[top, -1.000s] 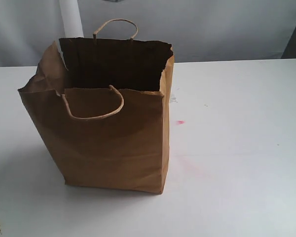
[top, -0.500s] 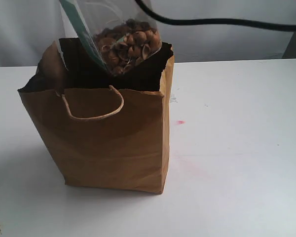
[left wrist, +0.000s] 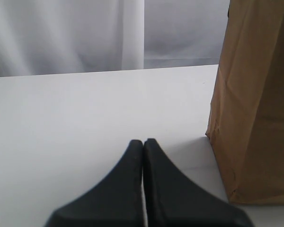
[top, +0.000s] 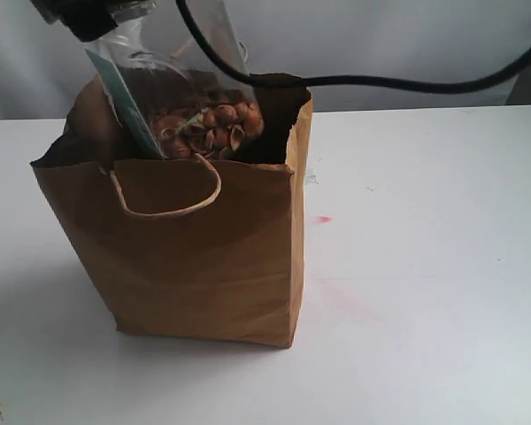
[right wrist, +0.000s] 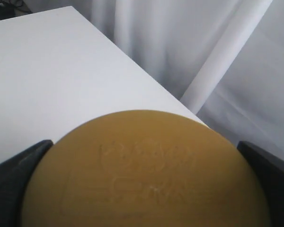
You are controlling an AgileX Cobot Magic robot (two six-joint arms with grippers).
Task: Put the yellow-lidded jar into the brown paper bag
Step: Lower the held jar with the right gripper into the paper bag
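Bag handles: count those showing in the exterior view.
1: the loop handle hangs down the bag's near face. Another may be hidden behind the jar at the opening.

A white table is seen across the lower frame. The bag is stood upright on it, left of centre. A small pink mark is seen just right of the bag.

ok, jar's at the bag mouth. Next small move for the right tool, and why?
Probably lower the right tool a little deeper into the brown paper bag before opening. The yellow-lidded jar hangs tilted, clamped by its lid, with only its base behind the front rim and most of its body above it. Released here, it would likely drop hard or tip against the rim.
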